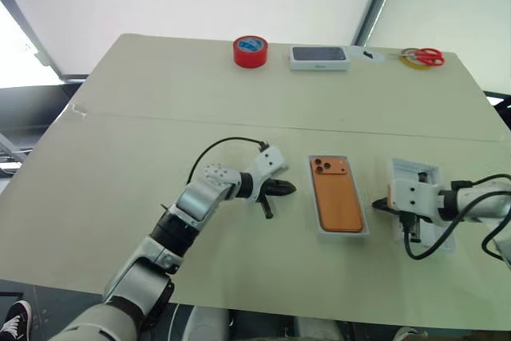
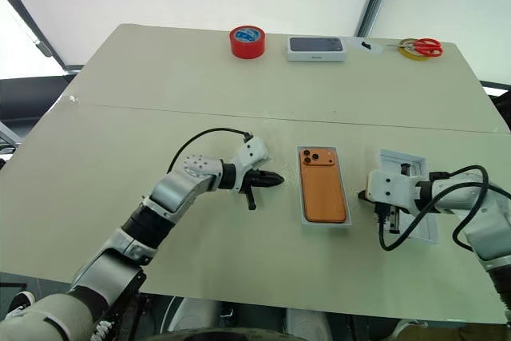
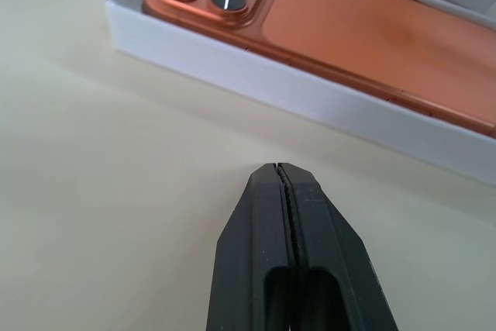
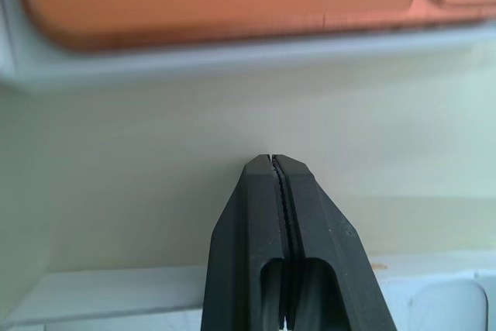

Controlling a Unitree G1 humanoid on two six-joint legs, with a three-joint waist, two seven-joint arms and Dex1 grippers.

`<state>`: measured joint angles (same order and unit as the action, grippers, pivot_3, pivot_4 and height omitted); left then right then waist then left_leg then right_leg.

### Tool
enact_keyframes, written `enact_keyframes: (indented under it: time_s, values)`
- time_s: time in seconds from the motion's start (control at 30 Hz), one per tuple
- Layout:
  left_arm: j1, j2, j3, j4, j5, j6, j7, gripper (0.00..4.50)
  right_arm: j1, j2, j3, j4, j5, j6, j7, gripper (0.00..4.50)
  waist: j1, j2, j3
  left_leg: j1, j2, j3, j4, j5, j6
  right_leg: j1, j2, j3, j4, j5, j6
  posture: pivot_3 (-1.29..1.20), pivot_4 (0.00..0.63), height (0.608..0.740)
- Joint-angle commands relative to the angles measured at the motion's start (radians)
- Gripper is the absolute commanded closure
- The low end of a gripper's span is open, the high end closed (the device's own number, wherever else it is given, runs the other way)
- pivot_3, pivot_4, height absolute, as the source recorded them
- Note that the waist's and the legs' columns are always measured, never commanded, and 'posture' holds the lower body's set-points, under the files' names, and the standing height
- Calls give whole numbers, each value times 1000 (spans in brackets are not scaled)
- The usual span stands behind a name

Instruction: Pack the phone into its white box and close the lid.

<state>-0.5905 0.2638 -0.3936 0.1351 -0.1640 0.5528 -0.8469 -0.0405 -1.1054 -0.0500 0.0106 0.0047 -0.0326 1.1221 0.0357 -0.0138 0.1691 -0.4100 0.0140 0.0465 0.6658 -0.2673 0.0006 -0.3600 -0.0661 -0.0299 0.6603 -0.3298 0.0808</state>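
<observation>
Phone [image 1: 338, 194] lies between left hand [image 1: 281, 189] and right hand [image 1: 377, 206] (both closed).

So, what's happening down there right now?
Both grippers, left and right, shut, empty. Phone lies camera-up in the white box. Lid off, beside right gripper. Nothing in the way.

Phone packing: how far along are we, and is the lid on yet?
Done: the flat orange smartphone lies camera-side up inside the shallow white cardboard box. In hand: nothing; the left gripper and right gripper are both shut and empty, flanking the box. Left: the white cardboard lid lies beside the box under the right arm and must be placed on top.
</observation>
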Motion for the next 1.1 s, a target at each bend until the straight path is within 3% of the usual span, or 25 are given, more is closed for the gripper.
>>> enact_keyframes:
  time_s: [0.03, 0.1, 0.17, 0.23, 0.33, 0.5, 0.53, 0.6, 0.67, 0.77, 0.9, 1.1]
  values:
    - [38, 42, 75, -95, -24, -22, 2, 4471, 30, -42, -59, 45, -2, -48, -3, 4500, -2, 0, 0, 0, 0, 0, 0, 0, 0, 0, 0, 0, 0, 0, 0, 0, 150, 740]
    - [75, 82, 111, -150, -49, -5, -15, 4471, 37, -36, -77, 30, 25, -49, 1, 4500, -5, 0, 0, 0, 0, 0, 0, 0, 0, 0, 0, 0, 0, 0, 0, 0, 150, 740]
    - [122, 133, 169, -217, -108, 38, -47, 4471, 0, 13, -103, -51, 156, 106, 10, 4500, -10, 0, 0, 0, 0, 0, 0, 1, -1, 0, 0, 0, 0, 0, 0, 0, 150, 740]
    - [158, 175, 218, -272, -158, 63, -70, 3937, -59, 64, -128, -114, 299, 312, -1, 4245, -25, 1, 0, 0, 1, 0, -1, 1, -2, 0, 0, 0, 0, 0, 0, 0, 150, 740]
    - [202, 233, 271, -332, -196, 35, -105, 2656, -86, 98, -124, -129, 264, 302, -59, 3201, -24, 2, 1, 0, 2, -1, -1, 1, -2, 0, 0, 0, 0, 0, 0, 0, 150, 740]
    - [301, 331, 383, -378, -277, -53, -202, 84, -211, 193, -170, -158, 350, 508, -210, 601, -26, 5, 1, 0, 1, -1, -2, 1, -2, 0, 0, 0, -1, 0, 0, 0, 150, 740]
    - [324, 346, 397, -385, -271, -95, -214, 0, -207, 192, -171, -166, 335, 530, -235, 81, -22, 5, 1, 0, 1, -1, -2, 1, -2, 0, 0, 0, -1, 0, 0, 0, 150, 740]
    - [371, 365, 429, -403, -278, -172, -247, 0, -203, 191, -187, -168, 323, 647, -317, 81, -21, 5, 1, 0, 1, -1, -3, 1, -2, -1, -1, -1, -2, 0, -1, 0, 150, 740]
    - [400, 371, 456, -407, -284, -227, -257, 0, -144, 149, -177, -188, 240, 641, -366, 81, -21, 5, 1, -1, 1, -1, -3, 0, -2, 0, -2, -1, -3, 0, -1, 0, 150, 740]
    - [438, 377, 485, -397, -283, -302, -272, 0, -52, 96, -205, -239, 240, 756, -365, 81, -24, 6, 1, -1, -1, -1, -4, -2, 2, 0, -4, -1, -4, 0, -1, 0, 150, 740]
    - [462, 381, 502, -375, -279, -379, -292, 0, 25, 56, -240, -355, 306, 948, -336, 81, -32, 9, 0, -1, -1, 0, -5, -2, 3, -1, -5, -1, -4, 0, -1, 0, 150, 740]
    - [476, 395, 506, -330, -283, -483, -349, 0, -31, 47, -277, -452, 440, 1367, -355, 81, -45, 10, 0, -1, -1, 0, -6, -2, 3, -1, -4, -1, -4, 0, -1, 0, 150, 740]
